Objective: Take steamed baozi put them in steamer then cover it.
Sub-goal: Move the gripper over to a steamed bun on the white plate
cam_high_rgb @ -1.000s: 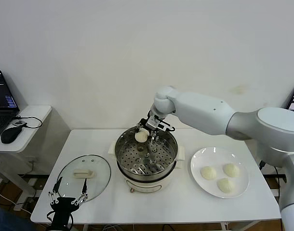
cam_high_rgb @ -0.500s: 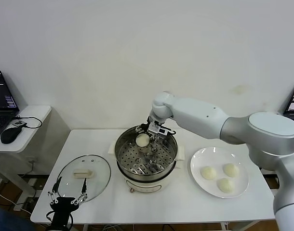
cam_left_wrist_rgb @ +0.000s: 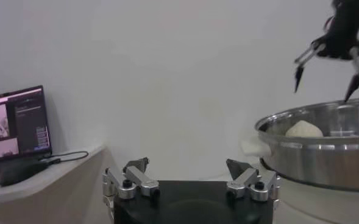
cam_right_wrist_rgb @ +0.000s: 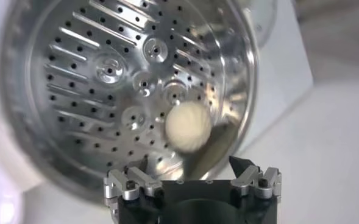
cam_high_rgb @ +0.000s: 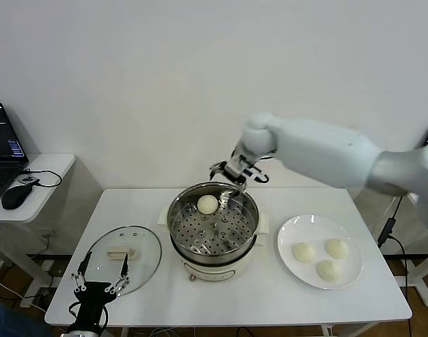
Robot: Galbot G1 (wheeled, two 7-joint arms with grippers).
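Observation:
One baozi lies on the perforated tray at the back of the steel steamer; it also shows in the right wrist view and the left wrist view. My right gripper is open and empty, above the steamer's back rim. It also shows far off in the left wrist view. Three more baozi lie on the white plate at the right. The glass cover with its cream handle lies flat on the table at the left. My left gripper is open and parked by the table's front left edge.
A side table at the far left holds a laptop and a mouse. A white wall stands close behind the table. The steamer rim is to one side in the left wrist view.
My right gripper let go of the baozi, which now lies on the steamer tray. The gripper has risen and moved back and right. The left arm has barely moved.

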